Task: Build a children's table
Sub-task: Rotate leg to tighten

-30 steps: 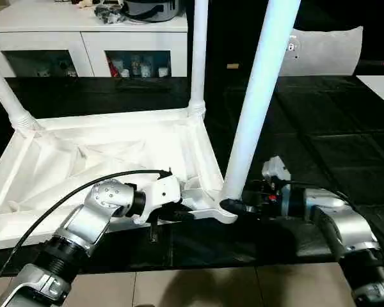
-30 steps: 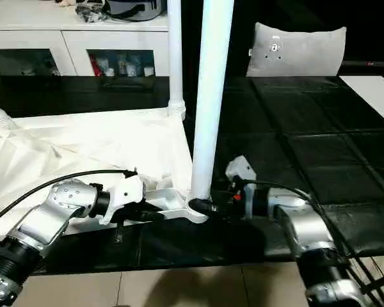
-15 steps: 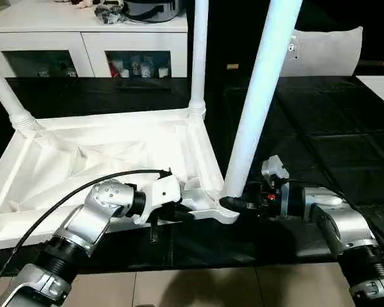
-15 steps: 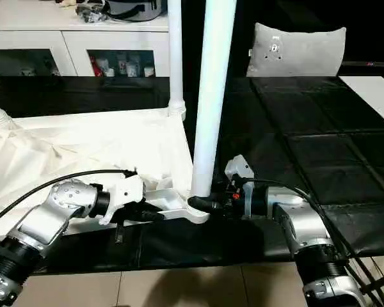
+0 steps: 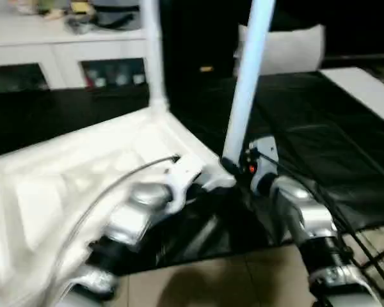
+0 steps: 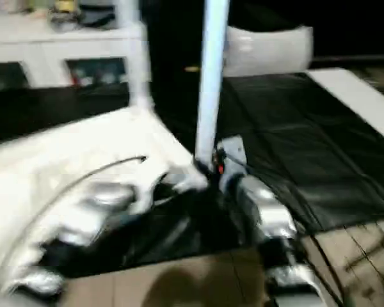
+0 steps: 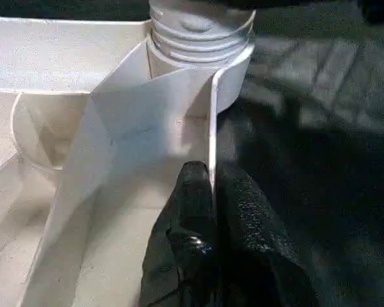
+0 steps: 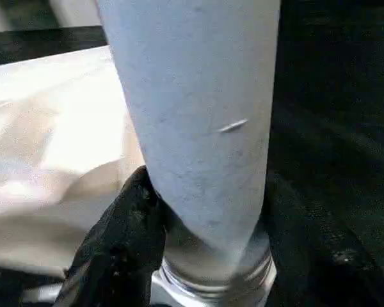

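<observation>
Writing: no brand, label or lettering can be read on any part.
Children's table (image 5: 83, 166): upside down on the black-covered work table (image 5: 320, 121), ribbed underside up, legs standing in its corner sockets.
Left tool (image 7: 211, 192): fingers pinched tight on the thin upright rim of the table top, just beside a threaded corner socket (image 7: 198, 38).
Right tool (image 8: 205, 256): black fingers (image 8: 125, 236) set on both sides of the near leg (image 8: 198, 109) at its base, touching it; a firm hold cannot be told.
Head views: white cabinet (image 5: 64, 51) and a white cushion (image 5: 288, 48) behind.
Right wrist view: a small scratch on the leg.
</observation>
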You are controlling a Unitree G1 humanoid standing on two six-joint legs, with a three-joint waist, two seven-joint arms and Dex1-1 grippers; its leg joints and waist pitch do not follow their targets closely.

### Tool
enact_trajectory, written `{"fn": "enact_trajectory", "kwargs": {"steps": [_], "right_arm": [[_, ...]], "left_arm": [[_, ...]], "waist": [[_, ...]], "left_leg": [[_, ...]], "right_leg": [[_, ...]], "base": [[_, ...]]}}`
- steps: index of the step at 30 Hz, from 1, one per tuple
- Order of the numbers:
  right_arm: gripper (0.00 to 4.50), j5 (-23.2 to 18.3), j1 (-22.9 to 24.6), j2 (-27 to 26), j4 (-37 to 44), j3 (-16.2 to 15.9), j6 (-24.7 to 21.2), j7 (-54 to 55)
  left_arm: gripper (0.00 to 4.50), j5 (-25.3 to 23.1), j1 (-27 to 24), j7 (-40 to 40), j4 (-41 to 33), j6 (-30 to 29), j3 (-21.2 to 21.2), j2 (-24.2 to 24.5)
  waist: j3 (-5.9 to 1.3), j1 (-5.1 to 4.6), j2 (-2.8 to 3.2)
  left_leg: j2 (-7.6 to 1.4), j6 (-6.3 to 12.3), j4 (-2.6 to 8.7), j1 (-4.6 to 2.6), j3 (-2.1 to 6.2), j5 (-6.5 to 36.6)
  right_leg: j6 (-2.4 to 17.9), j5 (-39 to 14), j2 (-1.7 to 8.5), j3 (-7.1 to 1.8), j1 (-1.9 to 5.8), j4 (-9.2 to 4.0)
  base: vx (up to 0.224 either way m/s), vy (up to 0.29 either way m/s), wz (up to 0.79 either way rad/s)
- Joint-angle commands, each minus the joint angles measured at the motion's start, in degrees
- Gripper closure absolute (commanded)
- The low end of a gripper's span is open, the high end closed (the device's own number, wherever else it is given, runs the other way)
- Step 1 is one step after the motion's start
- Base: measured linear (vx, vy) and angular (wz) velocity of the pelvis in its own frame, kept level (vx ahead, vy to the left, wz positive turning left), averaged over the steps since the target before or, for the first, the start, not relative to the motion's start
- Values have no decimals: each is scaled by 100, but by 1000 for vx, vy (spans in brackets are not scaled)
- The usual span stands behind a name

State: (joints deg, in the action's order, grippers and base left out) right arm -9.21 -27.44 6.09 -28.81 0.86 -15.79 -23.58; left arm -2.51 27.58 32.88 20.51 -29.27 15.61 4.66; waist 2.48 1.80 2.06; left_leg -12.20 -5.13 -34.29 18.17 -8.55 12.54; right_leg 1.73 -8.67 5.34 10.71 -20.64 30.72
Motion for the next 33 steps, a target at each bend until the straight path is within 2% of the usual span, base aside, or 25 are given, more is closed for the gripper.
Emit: {"fn": "enact_trajectory", "kwargs": {"steps": [1,2,3,4,5,6,7,9,11,13,15,16,18,19,20,21,22,23,24,27,29,31,32,33], "right_arm": [[176,77,234,-105,-327,-58,-14,47],[174,77,234,-105,-327,-58,-14,47],[174,-7,288,-148,-230,10,-11,7],[166,-24,300,-141,-203,25,-1,-12],[152,-57,322,-129,-146,60,22,-42],[140,-61,350,-51,-83,75,116,-148],[129,-70,374,75,-34,46,222,-276],[108,-89,385,147,-9,37,259,-363],[96,-158,432,319,95,40,335,-668],[85,-297,507,628,278,59,372,-1226],[53,-392,547,919,406,70,389,-1734],[53,-406,553,956,425,68,392,-1806],[43,-488,571,1086,493,65,368,-2070],[34,-630,579,1222,571,87,252,-2371],[12,-681,578,1321,615,56,212,-2564],[8,-717,603,1460,698,-45,160,-2870],[8,-731,622,1552,747,-125,142,-3072],[6,-738,663,1719,863,-311,86,-3453],[3,-738,663,1719,863,-311,86,-3453],[3,-709,663,1839,940,-503,100,-3822],[3,-657,624,1837,911,-576,154,-3894],[3,-688,568,1789,872,-621,126,-4010],[3,-707,556,1780,871,-640,113,-4062],[20,-727,549,1771,874,-663,94,-4114]], "left_arm": [[450,27,92,-55,-229,197,-84,-44],[450,27,92,-55,-229,197,-84,-44],[450,-35,43,-40,-267,214,-84,21],[450,-47,34,-30,-272,221,-84,46],[450,-77,19,-17,-282,228,-83,99],[450,-98,-4,58,-296,254,-63,195],[450,-75,-22,122,-308,268,-30,292],[450,-62,-23,143,-298,290,-14,342],[450,-59,-37,308,-289,414,51,487],[450,-81,-70,629,-295,594,140,732],[450,-52,-116,967,-335,718,194,959],[450,-43,-124,1020,-343,735,201,991],[450,-8,-150,1224,-370,823,241,1116],[450,31,-177,1482,-396,946,299,1261],[450,45,-196,1649,-409,972,358,1367],[450,73,-229,1887,-426,1089,435,1485],[450,95,-249,2038,-428,1175,485,1559],[450,154,-290,2399,-468,1343,596,1705],[450,154,-290,2399,-468,1343,596,1705],[450,272,-306,2886,-540,1569,725,1863],[450,320,-304,3182,-605,1643,820,1958],[450,361,-292,3531,-687,1718,956,2074],[450,381,-284,3600,-703,1726,980,2095],[450,402,-277,3660,-721,1720,1001,2113]], "waist": [[-179,-33,-166],[-179,-33,-166],[-203,25,-183],[-232,16,-170],[-295,58,-81],[-310,59,-56],[-313,55,-28],[-329,63,-52],[-335,85,-58],[-334,120,-68],[-359,179,-107],[-386,212,-113],[-403,229,-105],[-431,257,-107],[-442,269,-113],[-433,288,-115],[-431,295,-114],[-425,347,-110],[-414,374,-110],[-370,480,-104],[-358,519,-100],[-352,554,-93],[-350,570,-114],[-351,597,-108]], "left_leg": [[4,70,431,-157,49,3200],[4,70,431,-157,49,3200],[222,274,176,-142,-57,1953],[178,299,244,4,-7,1796],[64,278,336,106,68,1637],[5,277,377,99,92,1607],[-85,265,439,115,101,1630],[-86,300,458,171,88,1540],[-74,352,455,196,72,1348],[-72,418,443,183,43,1179],[-40,513,430,221,31,941],[-58,570,424,241,31,681],[-69,638,404,266,28,431],[-81,719,376,258,19,183],[-74,834,346,281,11,14],[-70,925,321,293,6,-76],[-73,942,314,297,-5,-90],[-66,966,311,286,-20,-52],[-63,961,312,288,-26,2],[-98,706,352,230,-55,380],[-123,565,374,186,-56,593],[-140,474,387,165,-51,717],[-135,442,391,162,-50,761],[-132,422,391,161,-52,770]], "right_leg": [[-217,-3840,416,-291,-45,-603],[-217,-3840,416,-291,-45,-603],[-529,-4837,538,-145,-43,-825],[-604,-4636,529,-124,87,-737],[-600,-4095,507,-148,170,-688],[-478,-3725,491,-167,156,-647],[-104,-2937,443,-206,141,-540],[134,-2565,438,-257,173,-456],[254,-2430,438,-297,179,-415],[329,-2374,442,-340,160,-398],[295,-2372,431,-382,192,-356],[362,-2131,439,-408,208,-296],[456,-1832,431,-427,207,-244],[589,-1463,415,-439,186,-181],[728,-1149,403,-451,183,-127],[829,-991,398,-461,163,-95],[839,-989,400,-465,162,-85],[815,-1128,397,-456,154,-103],[779,-1244,399,-456,152,-123],[574,-1987,397,-454,100,-205],[481,-2283,406,-457,75,-239],[449,-2382,415,-472,60,-249],[415,-2425,413,-476,63,-255],[408,-2416,410,-482,65,-241]], "base": [[53,-28,12],[53,-28,12],[0,0,0],[0,0,0],[0,0,0],[0,0,0],[0,0,0],[0,0,0],[0,0,0],[0,0,0],[0,0,0],[0,0,0],[0,0,0],[0,0,0],[0,0,0],[0,0,0],[0,0,0],[0,0,0],[0,0,0],[0,0,0],[0,0,0],[0,0,0],[0,0,0],[0,0,0]]}}
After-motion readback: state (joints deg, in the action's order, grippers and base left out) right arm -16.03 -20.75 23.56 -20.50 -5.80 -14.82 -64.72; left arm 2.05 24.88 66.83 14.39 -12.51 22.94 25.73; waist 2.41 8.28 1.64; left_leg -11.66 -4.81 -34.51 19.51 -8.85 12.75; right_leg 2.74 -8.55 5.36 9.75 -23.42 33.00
